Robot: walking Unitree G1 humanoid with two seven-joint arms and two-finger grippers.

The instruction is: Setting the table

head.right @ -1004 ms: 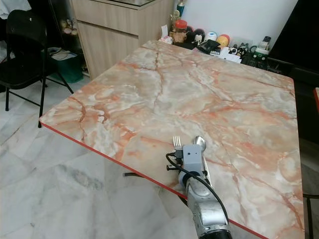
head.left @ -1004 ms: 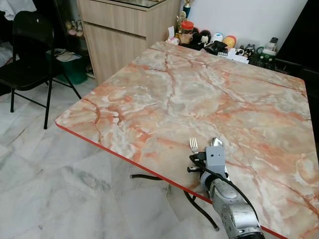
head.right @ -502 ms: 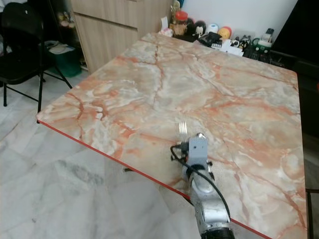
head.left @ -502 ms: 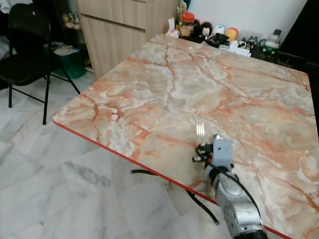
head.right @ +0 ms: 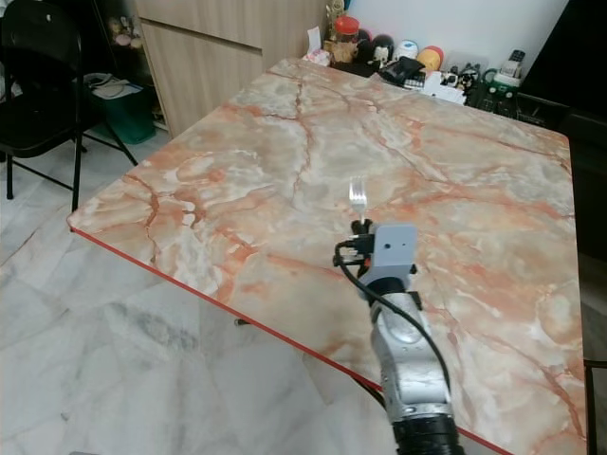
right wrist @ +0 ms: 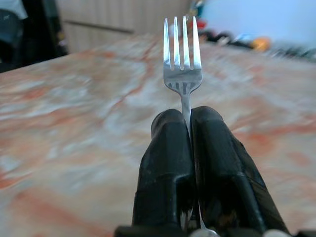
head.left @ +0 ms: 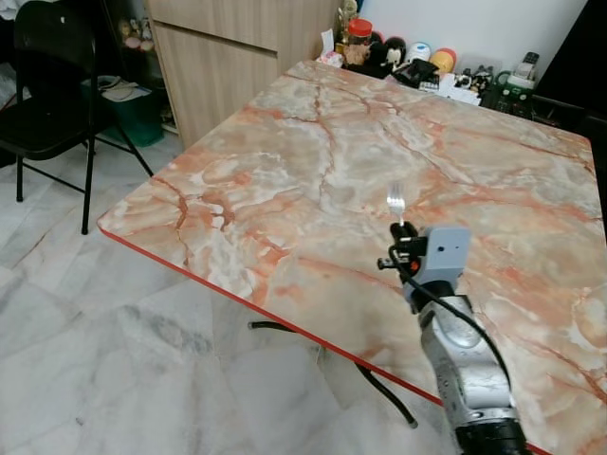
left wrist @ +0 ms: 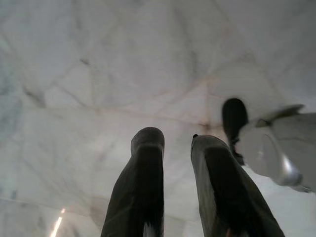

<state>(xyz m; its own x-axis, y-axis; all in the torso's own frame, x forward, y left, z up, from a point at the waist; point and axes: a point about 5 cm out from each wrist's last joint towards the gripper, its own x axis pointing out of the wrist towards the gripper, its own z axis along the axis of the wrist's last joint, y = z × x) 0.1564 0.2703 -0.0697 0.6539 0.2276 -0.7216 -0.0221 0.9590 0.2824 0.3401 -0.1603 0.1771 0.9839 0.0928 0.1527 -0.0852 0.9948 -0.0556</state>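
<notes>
My right gripper [head.left: 402, 239] is shut on the handle of a silver fork [head.left: 395, 201], whose tines point up and away. It hangs over the near right part of the marble-patterned table [head.left: 313, 161], a little above the top. In the right wrist view the fork [right wrist: 182, 59] stands straight up from between the two closed black fingers [right wrist: 165, 148]. My left gripper [left wrist: 175, 140] hangs idle over the pale marble floor, with a narrow gap between its fingers and nothing in it.
The table has a red front edge [head.left: 237, 299]. Jars, toys and small items [head.left: 417, 66] crowd its far edge. A wooden cabinet [head.left: 228, 47] stands behind it, with a black chair [head.left: 47, 85] and a green bin [head.left: 133, 118] to the left.
My right arm has lifted the fork and carried it forward over the table. A spoon head seen beside the fork a second ago is out of sight now. The camera has shifted slightly.
</notes>
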